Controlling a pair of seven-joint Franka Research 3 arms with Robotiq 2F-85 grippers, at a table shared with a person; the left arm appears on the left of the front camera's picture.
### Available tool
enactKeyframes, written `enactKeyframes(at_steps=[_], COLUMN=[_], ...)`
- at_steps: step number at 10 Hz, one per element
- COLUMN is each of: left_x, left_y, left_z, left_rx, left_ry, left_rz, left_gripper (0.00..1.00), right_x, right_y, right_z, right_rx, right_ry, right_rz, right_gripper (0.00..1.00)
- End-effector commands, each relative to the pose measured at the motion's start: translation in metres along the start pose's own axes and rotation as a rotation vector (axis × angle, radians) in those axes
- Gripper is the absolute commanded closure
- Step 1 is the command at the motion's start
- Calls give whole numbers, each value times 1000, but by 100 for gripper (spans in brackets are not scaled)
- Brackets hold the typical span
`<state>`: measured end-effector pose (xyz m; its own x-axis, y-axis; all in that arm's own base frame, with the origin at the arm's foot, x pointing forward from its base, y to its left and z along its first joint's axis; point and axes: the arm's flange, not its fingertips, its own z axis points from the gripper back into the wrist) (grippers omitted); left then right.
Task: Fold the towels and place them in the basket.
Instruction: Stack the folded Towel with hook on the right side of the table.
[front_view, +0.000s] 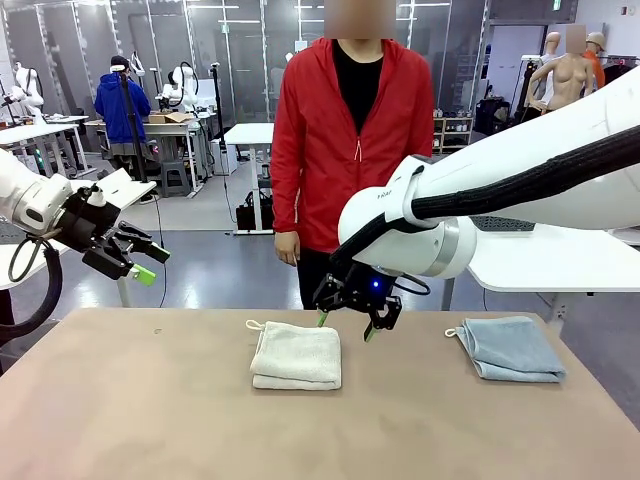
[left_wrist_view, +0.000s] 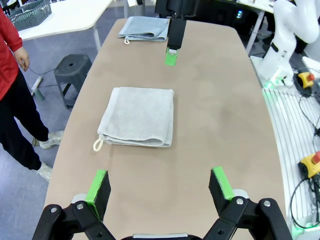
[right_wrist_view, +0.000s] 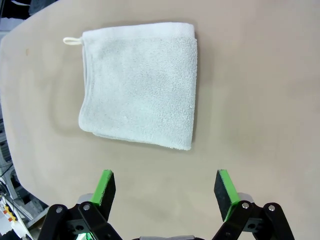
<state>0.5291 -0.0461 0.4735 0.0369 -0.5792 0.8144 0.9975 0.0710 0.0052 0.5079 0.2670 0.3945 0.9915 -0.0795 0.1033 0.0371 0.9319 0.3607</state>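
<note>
My right end effector (front_view: 344, 327) hovers wide open beside the folded cream-white terry towel (front_view: 296, 356) on the tan worktop (front_view: 150, 410); my left end effector (front_view: 150, 262) is wide open too.

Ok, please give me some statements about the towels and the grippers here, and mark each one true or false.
1. The cream towel lies folded on the table. True.
2. The right gripper is shut on the cream towel. False: its jaws are open and it hangs over the table just beyond that towel, holding nothing.
3. The blue towel lies on the robot's right side of the table. True.
4. The blue towel is stacked on the cream one. False: they lie well apart.
5. The left gripper presses on the table. False: it is raised at the left edge, open and empty.
</note>
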Motion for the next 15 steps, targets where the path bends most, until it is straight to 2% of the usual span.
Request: enactKeyframes(at_steps=[1, 7, 12, 15], left_x=[1, 1, 1, 1], left_y=[-1, -1, -1, -1], left_z=[1, 1, 1, 1], left_rx=[1, 1, 1, 1], left_ry=[0, 0, 0, 0], left_rz=[1, 1, 1, 1], left_gripper=[0, 0, 0, 0], right_x=[15, 53, 69, 74], right_y=[-16, -38, -45, -47], right_z=[-20, -60, -83, -90], right_rx=[52, 118, 173, 166], right_ry=[20, 16, 29, 45], right_rz=[8, -28, -30, -31], right_gripper=[0, 0, 0, 0])
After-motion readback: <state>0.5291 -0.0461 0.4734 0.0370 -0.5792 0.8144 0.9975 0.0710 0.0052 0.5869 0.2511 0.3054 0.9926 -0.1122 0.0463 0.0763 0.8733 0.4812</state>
